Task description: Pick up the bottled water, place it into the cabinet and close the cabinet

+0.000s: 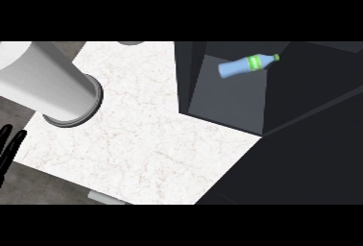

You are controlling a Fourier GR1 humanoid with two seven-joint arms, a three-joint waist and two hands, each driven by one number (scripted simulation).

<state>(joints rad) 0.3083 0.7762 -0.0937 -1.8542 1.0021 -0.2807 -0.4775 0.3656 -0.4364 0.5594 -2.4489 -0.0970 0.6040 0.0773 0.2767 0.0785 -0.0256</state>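
**Bottle in the cabinet — door left to shut**

The bottled water (246,66) lay on its side inside the dark cabinet (227,103), green cap pointing to the right. No hand was touching it. So the putting-in step looked done, and closing the cabinet looked like the next job — a hand would need to reach the door (312,158). The left hand (10,146) showed at the left edge, fingers straight. The right hand was out of sight. A big grey cylinder stood on the white counter (149,144).
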